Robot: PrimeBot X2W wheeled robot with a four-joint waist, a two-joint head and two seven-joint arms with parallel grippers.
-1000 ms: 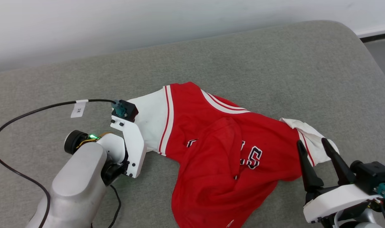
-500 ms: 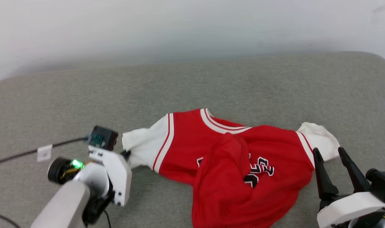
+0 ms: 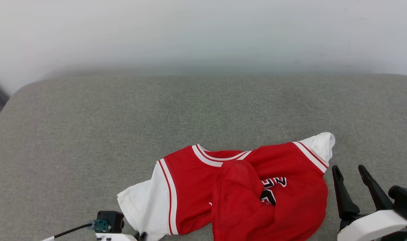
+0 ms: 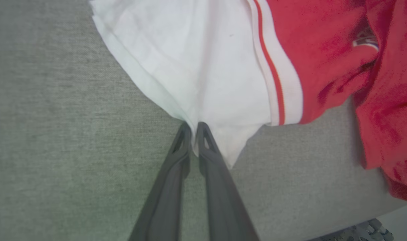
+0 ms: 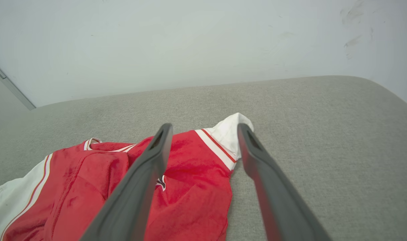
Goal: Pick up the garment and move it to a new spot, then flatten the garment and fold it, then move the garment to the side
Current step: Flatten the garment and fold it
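In the head view the garment (image 3: 190,194) runs off the bottom edge, so its hem is unseen. A fold (image 3: 238,187) of its own red cloth covers most of the lettering (image 3: 273,182) (only a few strokes peep out, unreadable). At the garment's white sleeve (image 4: 196,67) the left gripper (image 4: 194,129) pinches the edge; how much cloth sits between its fingers cannot be told. There the garment's red body leaves the top and right edges. Beside the garment's other sleeve the right gripper (image 3: 349,168) has its body cut by the corner, and in its own view one finger (image 5: 139,187) hides part of the lettering.
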